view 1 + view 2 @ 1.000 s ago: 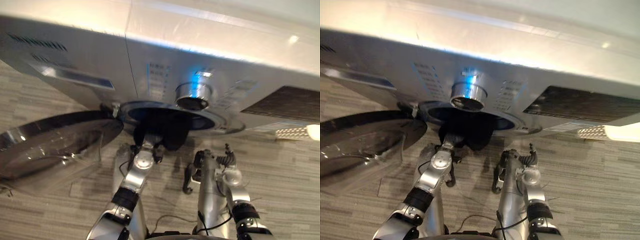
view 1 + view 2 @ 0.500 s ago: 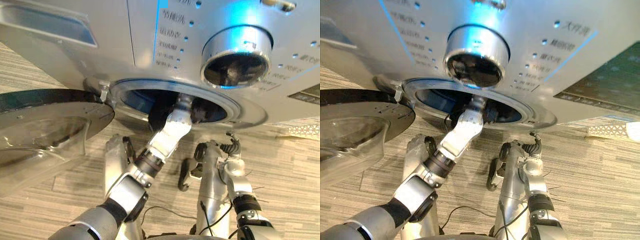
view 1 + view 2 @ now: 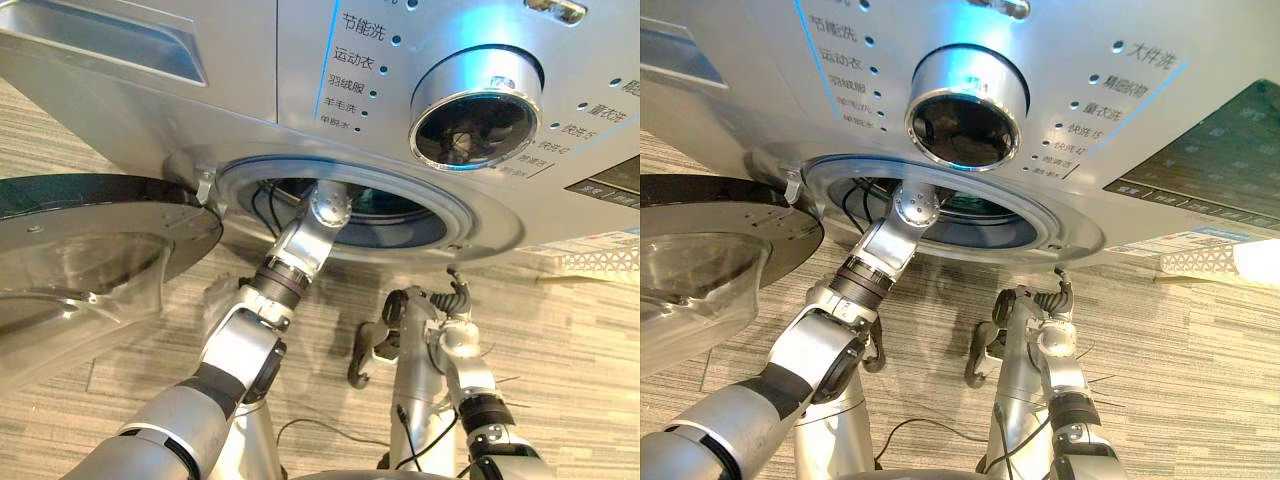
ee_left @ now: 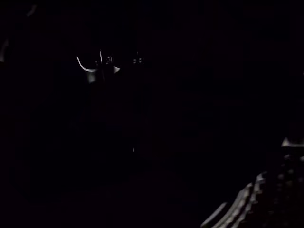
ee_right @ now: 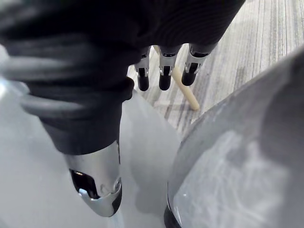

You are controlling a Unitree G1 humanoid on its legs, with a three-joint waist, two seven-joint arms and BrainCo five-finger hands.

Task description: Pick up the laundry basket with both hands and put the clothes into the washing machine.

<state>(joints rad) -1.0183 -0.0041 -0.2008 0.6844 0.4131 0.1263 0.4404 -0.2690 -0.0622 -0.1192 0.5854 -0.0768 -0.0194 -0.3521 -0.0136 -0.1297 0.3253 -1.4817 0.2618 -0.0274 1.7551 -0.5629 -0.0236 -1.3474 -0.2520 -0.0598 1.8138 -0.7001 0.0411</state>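
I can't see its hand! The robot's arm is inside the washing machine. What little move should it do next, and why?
Probably draw the left hand straight back out of the washing machine. It is deep in the dark drum, the door stands open beside it, and the right hand hangs open, holding nothing.

Columns of Chinese-character labels (image 3: 350, 72) printed on washing machine (image 3: 250, 60) front, both sides of dial (image 3: 478, 105). Sticker (image 3: 1185, 243) print lower right: too small to read.

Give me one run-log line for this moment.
washing machine: door open | left arm: reaching into drum | right hand: open, empty, hanging over floor
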